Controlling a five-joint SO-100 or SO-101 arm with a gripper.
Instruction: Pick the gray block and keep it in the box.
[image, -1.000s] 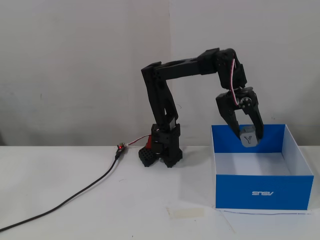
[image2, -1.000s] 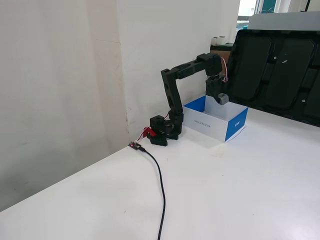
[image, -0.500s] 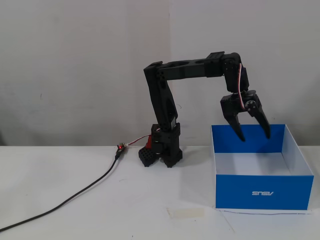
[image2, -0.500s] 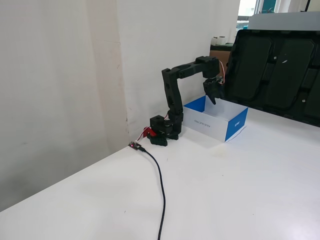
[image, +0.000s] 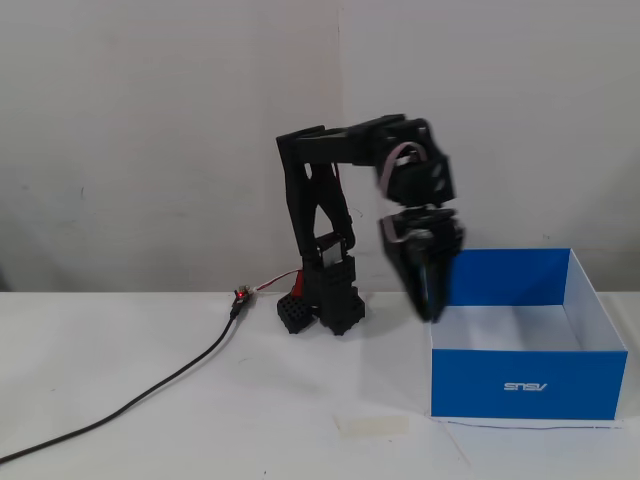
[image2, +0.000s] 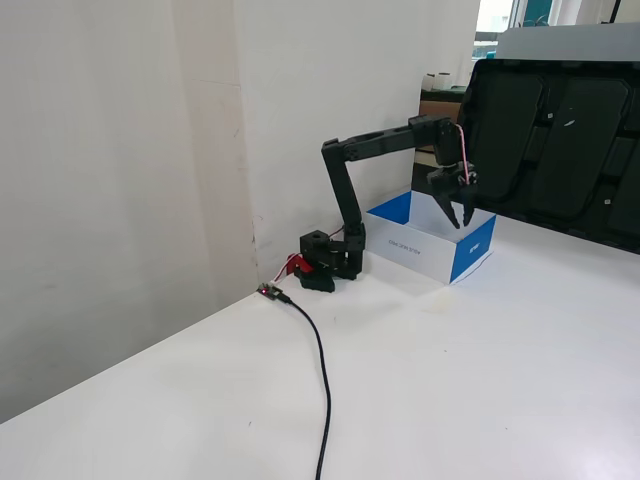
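Observation:
The box (image: 480, 380) is blue cardboard with a white inside and stands on the white table to the right of the arm's base in a fixed view. The gray block is hidden in both fixed views; nothing shows between the fingers. My gripper (image: 428, 312) points down, blurred by motion, at the box's left wall in that view. In the other fixed view the gripper (image2: 459, 218) hangs over the box (image2: 400, 245) with its two fingers apart and empty.
A black cable (image: 150, 385) runs from a red connector (image: 240, 295) near the arm's base (image: 325, 300) toward the front left. A strip of tape (image: 372, 425) lies in front of the box. Large black panels (image2: 560, 140) lean behind the table. A wall stands close behind.
A second ago the gripper held the gray block over the box; it opened and the block left it. The empty gripper has since swung toward the box's left wall.

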